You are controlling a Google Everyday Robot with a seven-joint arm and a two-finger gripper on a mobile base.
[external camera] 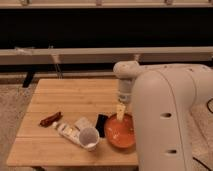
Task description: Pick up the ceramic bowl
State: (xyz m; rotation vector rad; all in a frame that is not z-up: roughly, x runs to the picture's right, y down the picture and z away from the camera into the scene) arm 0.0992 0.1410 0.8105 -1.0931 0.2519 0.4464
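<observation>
The ceramic bowl (119, 133) is a round, shallow, glossy orange-red bowl near the table's front right edge; my arm hides its right side. My gripper (120, 113) hangs from the white arm straight over the bowl's far rim, its pale fingertip reaching down to the rim.
A wooden table (65, 102) holds a small white cup (89, 138) standing upright, a pale packet (69, 131), a dark flat object (101, 124) left of the bowl, and a red-brown item (50, 119) at the left. My white arm (170, 115) fills the right side.
</observation>
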